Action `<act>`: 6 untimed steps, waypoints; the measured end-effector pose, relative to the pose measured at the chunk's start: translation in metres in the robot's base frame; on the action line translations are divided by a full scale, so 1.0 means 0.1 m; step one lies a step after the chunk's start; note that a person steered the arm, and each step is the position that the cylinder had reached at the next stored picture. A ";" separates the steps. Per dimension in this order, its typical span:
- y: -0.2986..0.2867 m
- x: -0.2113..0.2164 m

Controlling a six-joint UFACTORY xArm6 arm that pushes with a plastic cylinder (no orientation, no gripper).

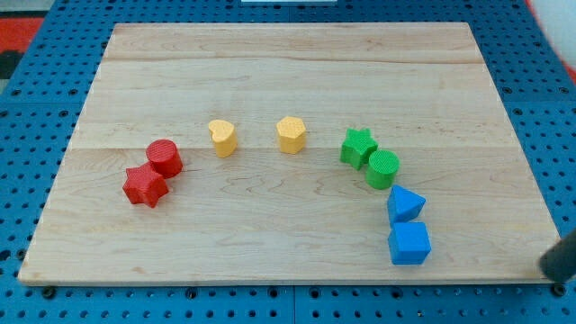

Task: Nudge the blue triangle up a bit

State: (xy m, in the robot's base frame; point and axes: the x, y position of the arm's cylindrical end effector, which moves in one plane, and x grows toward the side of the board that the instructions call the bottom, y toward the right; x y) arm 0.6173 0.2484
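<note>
Blue triangular plastic block [406, 203] lies at view's lower right on pale wooden worktop [288, 81], touching blue plastic cube [410, 243] just below it, green plastic cylinder [383, 168] just above.

Dark rod [560, 258] shows at view's right edge, off worktop's lower right corner; this is my tip itself, to the right of the blocks. There is a claw on this arm; grasp state cannot tell.

Triangle: solid blue, flat top face, one corner pointing toward view's right, lying flat.

Green star block [357, 146] touches cylinder.
</note>
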 end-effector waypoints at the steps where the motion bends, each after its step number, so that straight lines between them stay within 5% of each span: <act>1: -1.19 -0.04; 3: -1.03 -0.53; 5: -0.82 -0.14; 6: -1.53 -0.07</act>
